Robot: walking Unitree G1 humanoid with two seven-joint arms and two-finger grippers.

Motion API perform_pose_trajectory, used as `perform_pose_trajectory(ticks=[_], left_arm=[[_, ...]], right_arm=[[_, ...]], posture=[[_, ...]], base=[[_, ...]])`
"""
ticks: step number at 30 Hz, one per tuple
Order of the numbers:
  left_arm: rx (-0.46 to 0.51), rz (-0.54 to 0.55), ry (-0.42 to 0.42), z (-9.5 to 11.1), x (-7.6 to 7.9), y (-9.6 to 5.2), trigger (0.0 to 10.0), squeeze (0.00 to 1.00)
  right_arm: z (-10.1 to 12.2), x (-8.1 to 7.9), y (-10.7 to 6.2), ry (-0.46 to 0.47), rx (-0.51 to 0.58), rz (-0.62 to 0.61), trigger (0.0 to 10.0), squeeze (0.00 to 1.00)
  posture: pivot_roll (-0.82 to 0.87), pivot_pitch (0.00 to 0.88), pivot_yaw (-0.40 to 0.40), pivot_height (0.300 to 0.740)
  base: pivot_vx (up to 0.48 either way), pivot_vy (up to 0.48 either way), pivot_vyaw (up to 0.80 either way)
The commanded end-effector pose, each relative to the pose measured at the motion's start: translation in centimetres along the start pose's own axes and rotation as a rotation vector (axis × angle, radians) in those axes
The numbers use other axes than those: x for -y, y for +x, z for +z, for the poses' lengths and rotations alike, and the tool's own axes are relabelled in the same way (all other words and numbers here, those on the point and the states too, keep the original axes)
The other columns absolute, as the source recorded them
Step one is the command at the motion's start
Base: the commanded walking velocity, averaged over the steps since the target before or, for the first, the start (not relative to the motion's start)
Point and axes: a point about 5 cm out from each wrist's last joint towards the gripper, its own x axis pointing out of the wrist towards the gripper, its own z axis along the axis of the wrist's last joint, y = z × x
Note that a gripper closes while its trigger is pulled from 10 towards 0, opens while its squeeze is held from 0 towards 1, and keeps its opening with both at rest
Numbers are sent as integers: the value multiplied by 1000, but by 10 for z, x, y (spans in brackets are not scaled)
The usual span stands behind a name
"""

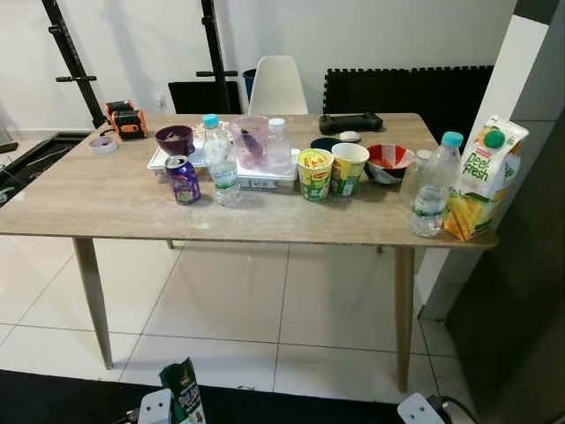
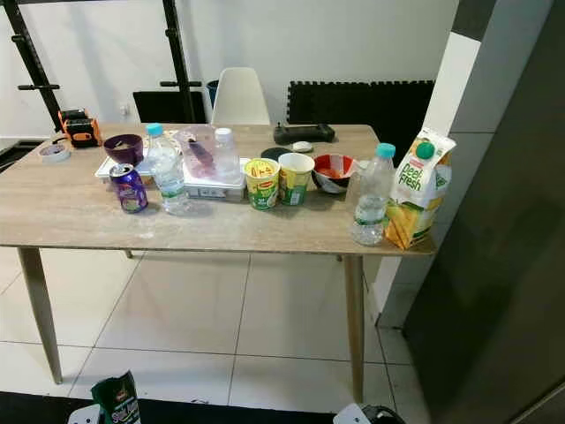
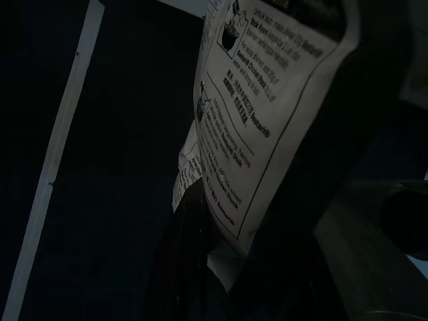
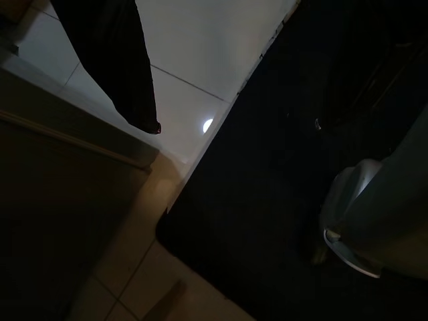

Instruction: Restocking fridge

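Groceries crowd the wooden table (image 1: 106, 208) in the eye views, and a green packet (image 1: 184, 393) is seen low down, clamped in the left gripper (image 1: 159, 408). Printed white label text on the packet is shown by the left wrist view. One black finger (image 4: 127, 67) over tiles is given by the right wrist view; its grip cannot be told.

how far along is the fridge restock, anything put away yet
No stocked item or open fridge is in view, so nothing looks done. In hand: the left gripper holds a green packet low, in front of the table. Left on the table: juice carton, water bottles, purple can, noodle cups.
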Motion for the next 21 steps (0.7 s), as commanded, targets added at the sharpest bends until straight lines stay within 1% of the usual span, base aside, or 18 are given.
perform_pose_trajectory(ticks=[1,10,21], left_arm=[[13,-2,8,2,2,1,10000,0],[-5,0,8,-3,1,0,10000,0],[-5,-8,15,-4,3,0,10000,0]], right_arm=[[3,0,0,1,7,-1,10000,0],[1,0,0,-6,0,2,10000,0],[2,1,0,-12,3,0,10000,0]], posture=[[-78,0,-9,740],[-77,0,-9,740],[-80,0,-14,740]], base=[[-337,0,0],[-345,0,0],[-349,0,0]])
